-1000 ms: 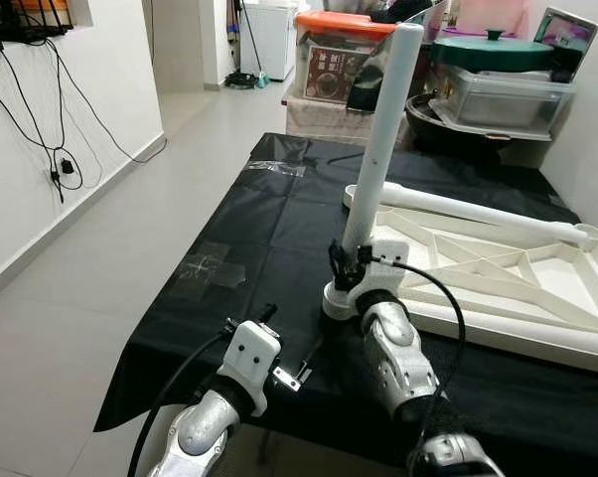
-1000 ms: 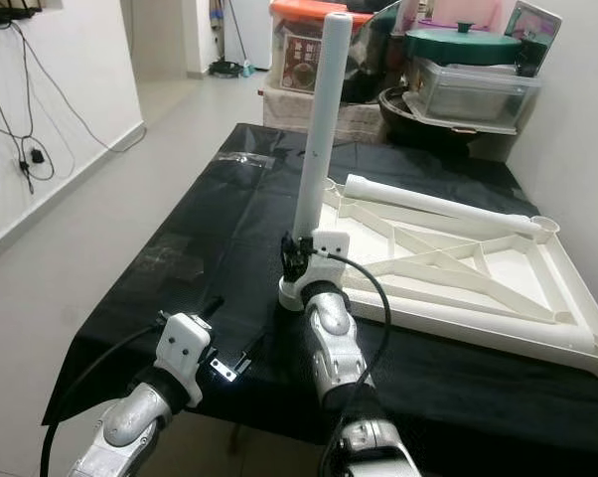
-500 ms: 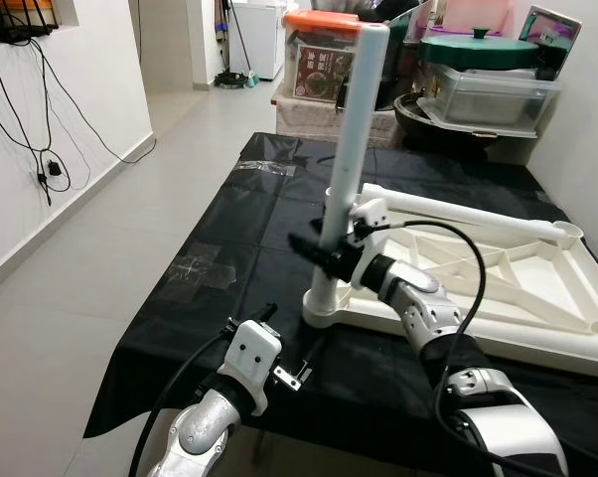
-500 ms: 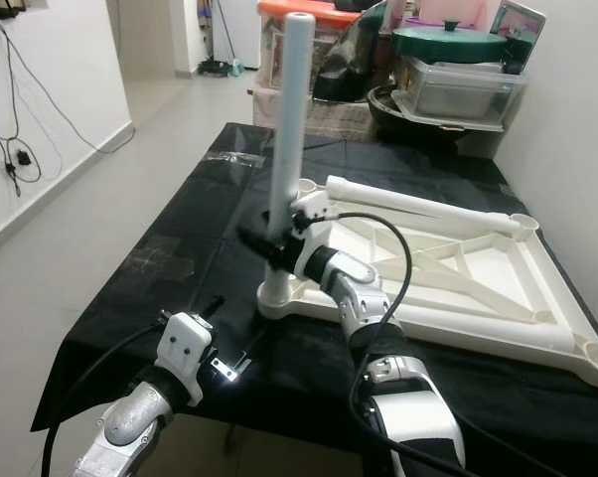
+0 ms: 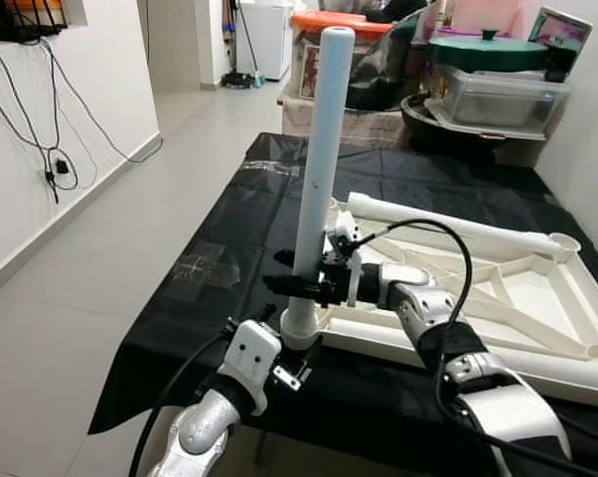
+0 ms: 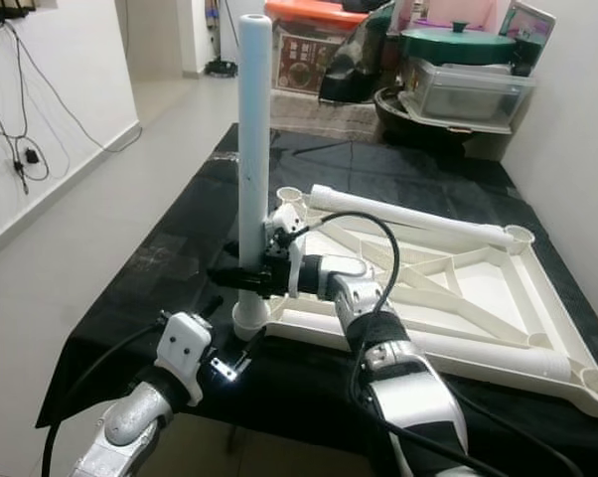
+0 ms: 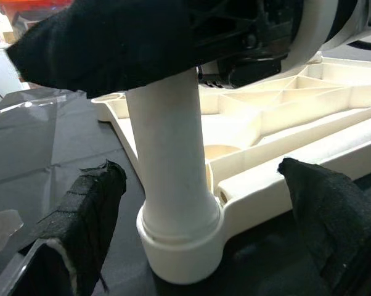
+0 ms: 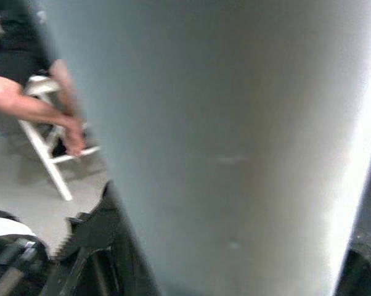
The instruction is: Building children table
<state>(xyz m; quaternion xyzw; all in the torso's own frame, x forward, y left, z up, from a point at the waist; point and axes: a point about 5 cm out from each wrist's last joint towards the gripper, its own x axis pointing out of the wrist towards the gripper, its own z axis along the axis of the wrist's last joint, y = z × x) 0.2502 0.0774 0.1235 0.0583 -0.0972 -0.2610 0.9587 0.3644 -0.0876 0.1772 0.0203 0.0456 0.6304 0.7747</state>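
A white children's table top [image 5: 458,343] lies upside down on the black-covered table [image 5: 229,219]. One white leg [image 5: 321,149] stands upright in its near left corner socket [image 7: 179,246]. My right gripper [image 5: 294,286] reaches in from the right and is shut on that leg low down; the leg's pale surface [image 8: 235,142] looms close in the right wrist view. My left gripper [image 7: 201,216] is open just in front of the socket, its fingers [image 7: 87,213] either side of the leg base without touching. A second white leg [image 5: 448,217] lies along the top's far edge.
Stacked storage boxes and pots [image 5: 498,89] crowd the space behind the table. A white wall with hanging cables [image 5: 51,149] runs along the left, with tiled floor [image 5: 100,288] between. A seated person's arm [image 8: 31,108] appears beyond the leg in the right wrist view.
My right arm has swung round from below to hold the leg from the right side. The leg and the top's corner now stand closer to my left gripper.
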